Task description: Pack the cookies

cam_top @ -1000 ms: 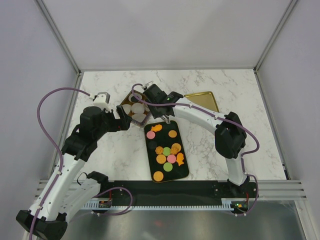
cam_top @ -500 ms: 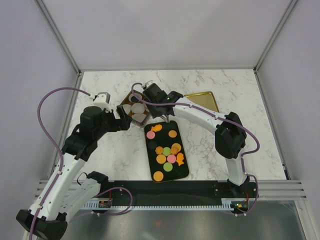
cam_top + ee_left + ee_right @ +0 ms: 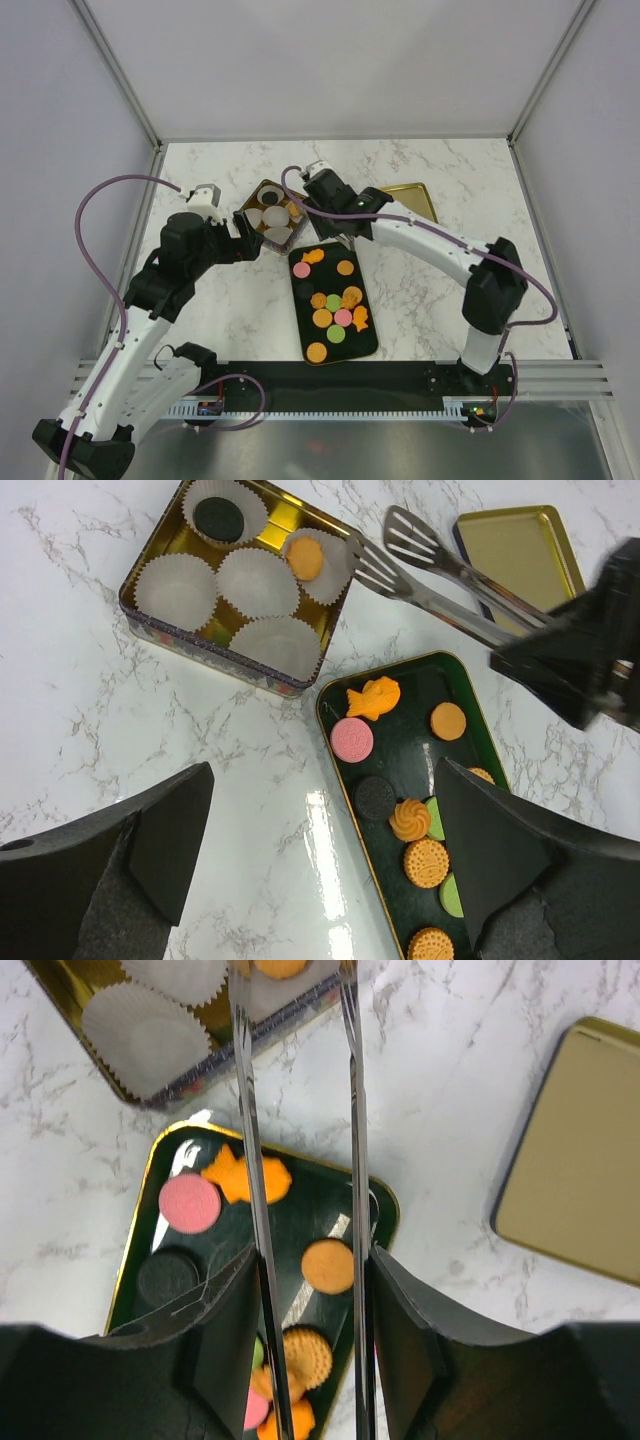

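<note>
Cookies [image 3: 333,302] lie mostly in the dark tray [image 3: 361,346] at the centre of the bench [image 3: 430,290]. One orange cookie [image 3: 305,557] and one dark cookie [image 3: 219,518] sit in paper cups [image 3: 258,581] inside the gold tin [image 3: 190,643] just beyond the tray. The right arm reaches leftward over the tray's far end. The right claw [image 3: 312,1290] grips tongs [image 3: 246,1110], blades apart and empty, tips above the orange cookie's cup. The left arm is bent. The left claw [image 3: 322,780] is spread wide, holding nothing, above the bench near the tin.

Both arms stretch forward, elbows bent; the left pincer [image 3: 322,825] gapes wide while the right pincer [image 3: 308,1300] clamps tongs [image 3: 412,537].
</note>
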Motion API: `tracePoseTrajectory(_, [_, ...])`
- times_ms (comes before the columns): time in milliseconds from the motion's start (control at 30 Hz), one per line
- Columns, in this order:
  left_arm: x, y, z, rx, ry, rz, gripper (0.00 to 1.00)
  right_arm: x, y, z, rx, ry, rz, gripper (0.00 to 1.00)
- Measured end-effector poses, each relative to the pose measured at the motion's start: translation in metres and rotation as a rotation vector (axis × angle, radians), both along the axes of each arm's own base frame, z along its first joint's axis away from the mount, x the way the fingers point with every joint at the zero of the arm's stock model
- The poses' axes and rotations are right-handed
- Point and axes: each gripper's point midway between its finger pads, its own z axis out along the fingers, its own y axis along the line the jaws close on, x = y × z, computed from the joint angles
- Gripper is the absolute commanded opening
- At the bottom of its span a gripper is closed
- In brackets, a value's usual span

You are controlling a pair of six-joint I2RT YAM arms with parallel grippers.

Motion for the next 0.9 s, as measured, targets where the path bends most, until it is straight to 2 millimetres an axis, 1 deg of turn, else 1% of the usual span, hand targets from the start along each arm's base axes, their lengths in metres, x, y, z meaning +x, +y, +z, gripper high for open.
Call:
tracePoseTrajectory(167, [0.0, 0.0, 0.0, 0.0, 0.0, 0.002, 1.0, -0.037, -0.04, 0.029, 0.055, -0.025, -0.014, 0.53])
tracePoseTrajectory(233, [0.0, 0.001, 0.0, -0.001, 0.0, 0.003, 1.0, -0.052, -0.055, 0.034, 0.081, -0.028, -0.021, 0.53])
tracePoseTrajectory(267, [0.0, 0.001, 0.0, -0.001, 0.0, 0.003, 1.0, -0.059, -0.062, 0.034, 0.086, -0.024, -0.025, 0.53])
tracePoseTrajectory(300, [0.0, 0.001, 0.0, -0.001, 0.0, 0.003, 1.0, -0.065, -0.067, 0.033, 0.091, -0.02, -0.028, 0.53])
tracePoseTrajectory(367, [0.0, 0.001, 0.0, -0.001, 0.0, 0.002, 1.0, -0.077, -0.079, 0.024, 0.088, 0.003, -0.034, 0.53])
tracePoseTrajectory(467, [0.0, 0.001, 0.0, -0.002, 0.0, 0.001, 1.0, -0.092, -0.091, 0.003, 0.062, 0.051, -0.041, 0.53])
tracePoseTrajectory(600, [0.0, 0.001, 0.0, -0.002, 0.0, 0.001, 1.0, -0.106, -0.102, -0.023, 0.019, 0.116, -0.04, 0.53])
tracePoseTrajectory(667, [0.0, 0.001, 0.0, -0.002, 0.001, 0.001, 1.0, -0.109, -0.103, -0.027, 0.012, 0.13, -0.039, 0.54])
tracePoseTrajectory(900, [0.0, 0.001, 0.0, -0.002, 0.0, 0.001, 1.0, -0.112, -0.103, -0.034, 0.013, 0.147, -0.03, 0.54])
